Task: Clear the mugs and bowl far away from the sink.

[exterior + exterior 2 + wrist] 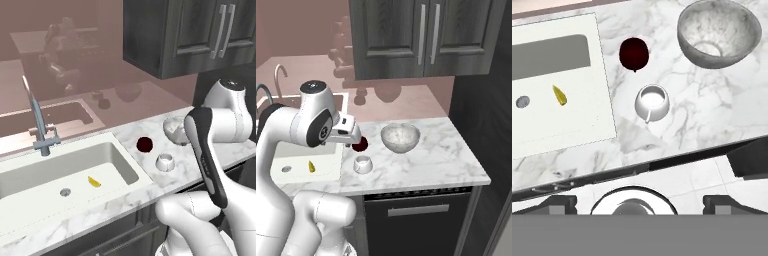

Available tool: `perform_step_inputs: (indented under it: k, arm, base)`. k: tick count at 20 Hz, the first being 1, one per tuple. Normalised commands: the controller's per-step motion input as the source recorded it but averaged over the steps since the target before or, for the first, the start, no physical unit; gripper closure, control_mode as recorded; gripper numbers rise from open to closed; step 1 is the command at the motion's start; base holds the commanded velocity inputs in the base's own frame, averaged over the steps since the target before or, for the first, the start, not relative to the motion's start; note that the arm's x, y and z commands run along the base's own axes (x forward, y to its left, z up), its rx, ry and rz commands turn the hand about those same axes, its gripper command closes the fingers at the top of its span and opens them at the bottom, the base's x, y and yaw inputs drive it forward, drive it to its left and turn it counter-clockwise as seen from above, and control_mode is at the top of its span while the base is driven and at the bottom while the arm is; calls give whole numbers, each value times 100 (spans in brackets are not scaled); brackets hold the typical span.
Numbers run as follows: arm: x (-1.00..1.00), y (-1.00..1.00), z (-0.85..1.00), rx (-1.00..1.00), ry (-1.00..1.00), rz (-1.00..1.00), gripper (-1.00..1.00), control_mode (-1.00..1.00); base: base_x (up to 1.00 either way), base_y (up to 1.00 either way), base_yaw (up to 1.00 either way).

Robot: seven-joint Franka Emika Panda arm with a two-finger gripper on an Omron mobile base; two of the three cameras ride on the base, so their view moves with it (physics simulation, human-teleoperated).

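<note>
Sink (pixel 557 135): fills the left part of the hand view, a white basin with a grey drain (pixel 522 102) and a small yellow scrap (pixel 559 95) lying inside it.
Dark mug (pixel 634 54): upper middle of the hand view, on the marble table (pixel 712 115), just right of the sink's rim.
White mug (pixel 652 102): centre of the hand view, directly below the dark mug and near it but apart; its handle points toward the bottom of the frame.
Bowl (pixel 718 32): upper right of the hand view, upright, well clear of both mugs and the farthest of the three from the sink.
Hand (pixel 632 197): its two dark fingertips rise at the bottom corners of the hand view, spread as wide as they go, nothing between them. In the right base view the hand (pixel 353 134) hangs above the table beside the dark mug.
Key relation: the white mug lies almost straight ahead of the hand, just right of its midline, and is the nearest of the three things.
Judgement: all three still sit close to the sink; the white mug looks the likeliest first pick, by a straight descent.
</note>
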Motion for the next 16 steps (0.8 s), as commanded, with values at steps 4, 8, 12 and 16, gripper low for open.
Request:
perform_step_inputs:
  k: [4,8,12,16]
  arm:
    - [0,8,-33,0,0,0,-100,-100]
    - [8,12,-39,-3,5,-1,-100,-100]
    - [23,15,-39,-4,10,0,-100,-100]
    - [16,1,-44,0,7,0,-100,-100]
  base:
    - [0,0,0]
    - [0,0,0]
    - [0,0,0]
    - [0,0,0]
